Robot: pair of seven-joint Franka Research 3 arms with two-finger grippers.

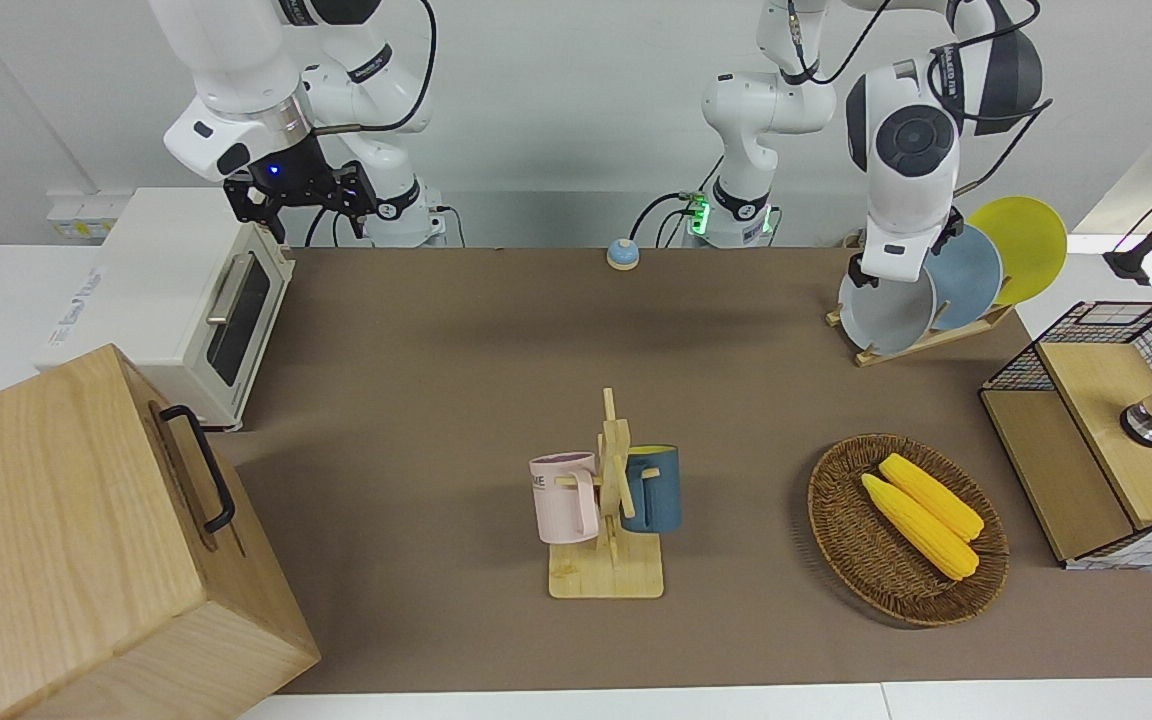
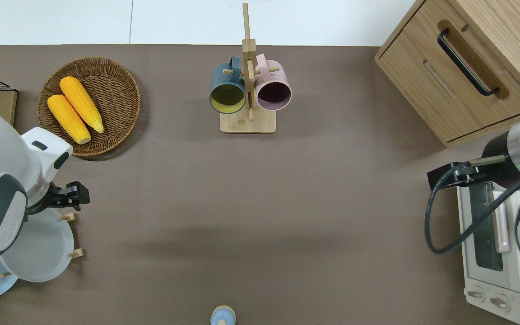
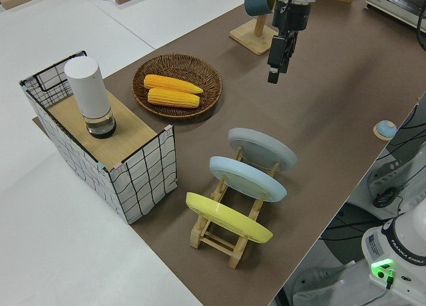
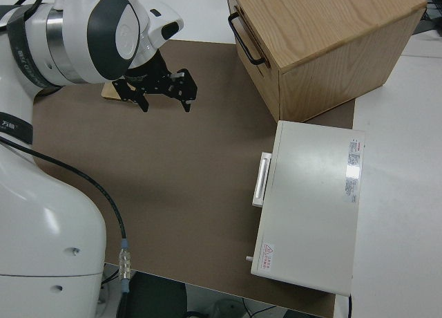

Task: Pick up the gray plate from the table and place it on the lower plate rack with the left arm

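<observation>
Lower left of the overhead view: gray plate (image 2: 39,250) stands in the lower plate rack (image 3: 229,236) (outermost slot); left gripper (image 2: 72,196) above, fingers open.

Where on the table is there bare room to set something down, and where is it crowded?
The widest bare stretch of the table lies between the mug stand and the bell, running toward the toaster oven. It is crowded at the left arm's end: plate rack with three plates, corn basket, wire crate, and the left end effector above.
</observation>
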